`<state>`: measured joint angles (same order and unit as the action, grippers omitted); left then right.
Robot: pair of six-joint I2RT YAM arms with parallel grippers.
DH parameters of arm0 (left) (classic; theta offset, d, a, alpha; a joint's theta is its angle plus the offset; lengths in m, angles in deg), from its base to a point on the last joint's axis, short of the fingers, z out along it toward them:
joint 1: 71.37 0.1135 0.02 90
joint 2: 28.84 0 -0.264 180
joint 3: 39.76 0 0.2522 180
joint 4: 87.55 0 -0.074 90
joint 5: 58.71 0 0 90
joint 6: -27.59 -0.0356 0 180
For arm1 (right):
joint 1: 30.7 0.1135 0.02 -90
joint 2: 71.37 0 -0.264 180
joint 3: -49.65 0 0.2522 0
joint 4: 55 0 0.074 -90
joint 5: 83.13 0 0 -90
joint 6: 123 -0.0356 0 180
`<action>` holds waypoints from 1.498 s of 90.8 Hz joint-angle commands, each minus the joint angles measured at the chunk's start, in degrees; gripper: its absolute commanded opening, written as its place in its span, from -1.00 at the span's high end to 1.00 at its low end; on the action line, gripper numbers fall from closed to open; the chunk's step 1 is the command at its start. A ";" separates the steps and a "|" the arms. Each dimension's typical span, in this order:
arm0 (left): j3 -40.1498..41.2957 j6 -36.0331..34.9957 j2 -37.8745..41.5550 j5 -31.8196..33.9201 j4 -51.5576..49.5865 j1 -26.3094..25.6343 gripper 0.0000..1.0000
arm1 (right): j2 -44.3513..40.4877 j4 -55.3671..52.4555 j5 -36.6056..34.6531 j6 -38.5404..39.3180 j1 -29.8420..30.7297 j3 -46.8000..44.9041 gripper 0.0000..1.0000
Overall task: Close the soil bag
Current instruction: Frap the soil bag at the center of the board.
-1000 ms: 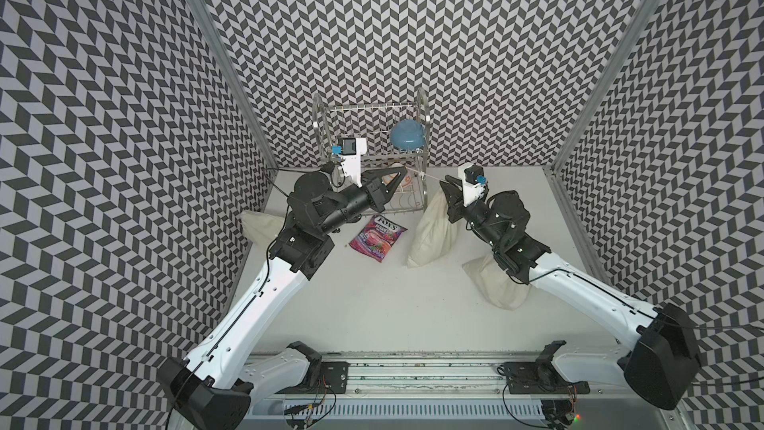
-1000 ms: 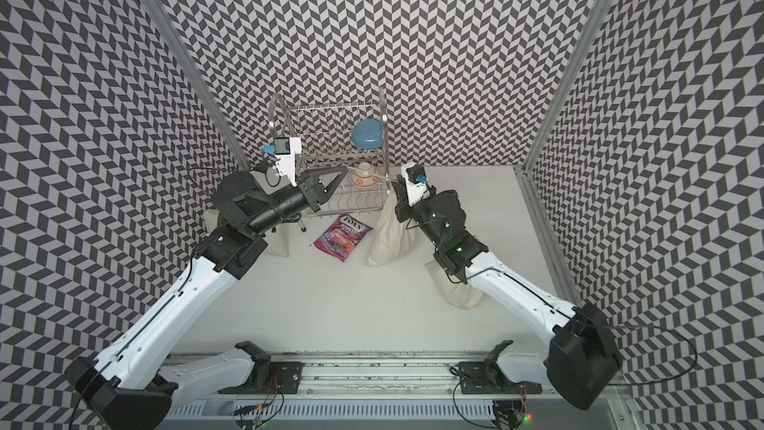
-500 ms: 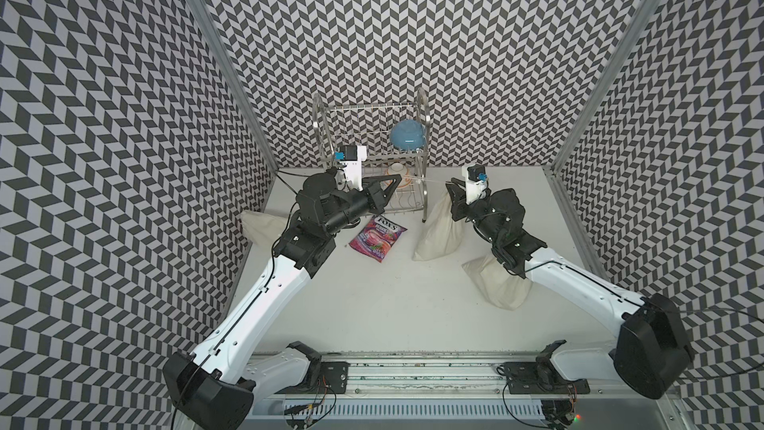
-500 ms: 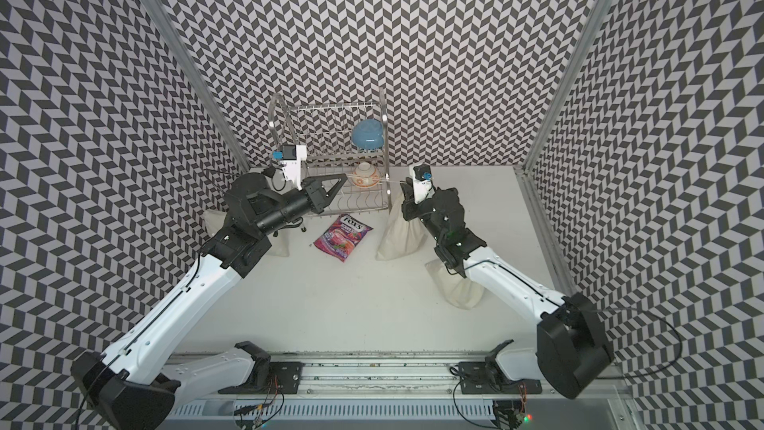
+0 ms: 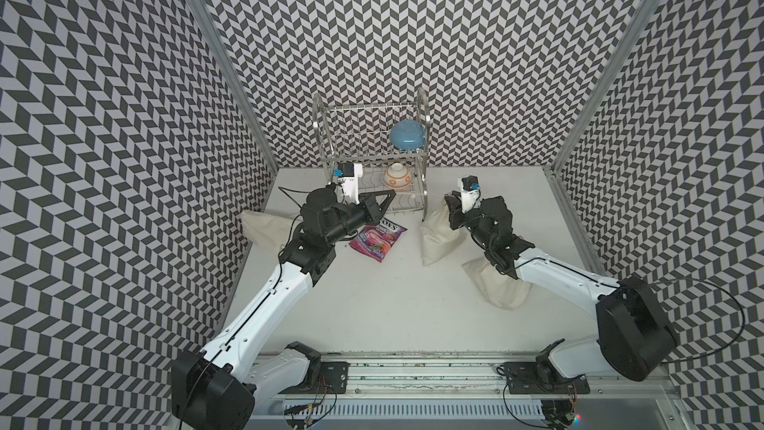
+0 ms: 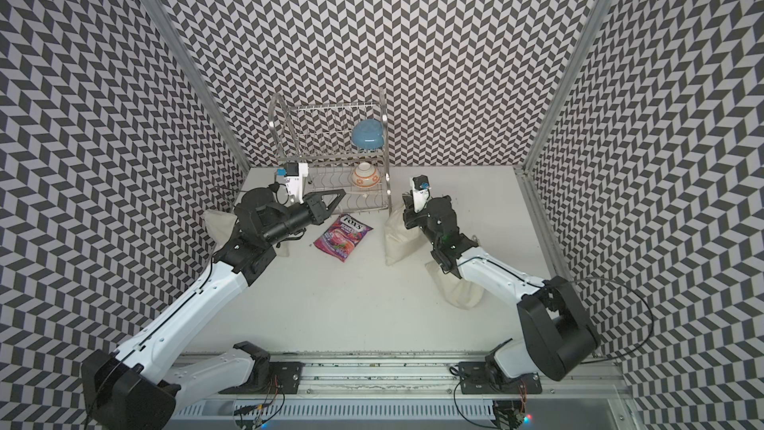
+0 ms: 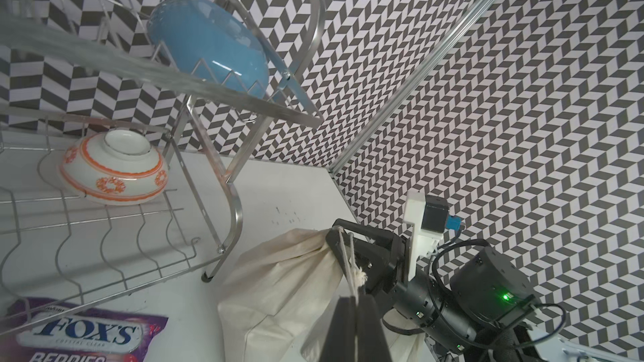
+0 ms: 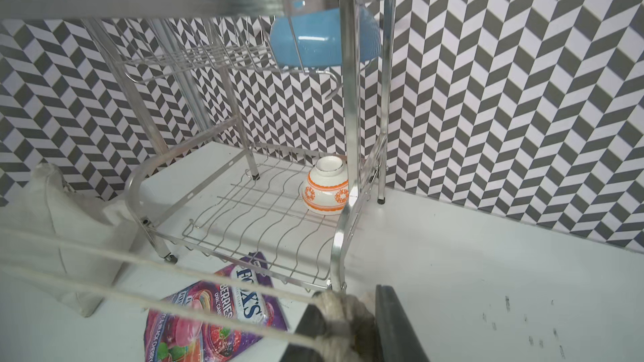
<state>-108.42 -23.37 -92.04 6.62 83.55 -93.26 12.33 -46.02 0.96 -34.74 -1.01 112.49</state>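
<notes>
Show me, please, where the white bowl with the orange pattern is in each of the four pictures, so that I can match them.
Top view: white bowl, upside down on the lower shelf of the rack, under the blue bowl.
Top view: white bowl, same shelf, beside the end post.
Left wrist: white bowl, close up on the wire shelf.
Right wrist: white bowl, at the shelf's far corner.
Shared landmark: the blue bowl on the upper shelf.

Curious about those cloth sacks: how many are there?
3: the middle sack at the right gripper beside the rack; the near sack partly under the right arm; the side sack partly behind the left arm. More may be hidden.
</notes>
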 commanded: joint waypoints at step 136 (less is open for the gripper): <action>-4.50 2.44 1.84 -3.81 20.73 -3.16 1.00 | -11.50 15.59 -4.70 14.41 18.57 -5.84 -0.65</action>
<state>-109.91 -19.76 -90.88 2.10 101.65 -95.84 -1.73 -35.29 0.55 -22.43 15.91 103.04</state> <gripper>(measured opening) 0.047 0.819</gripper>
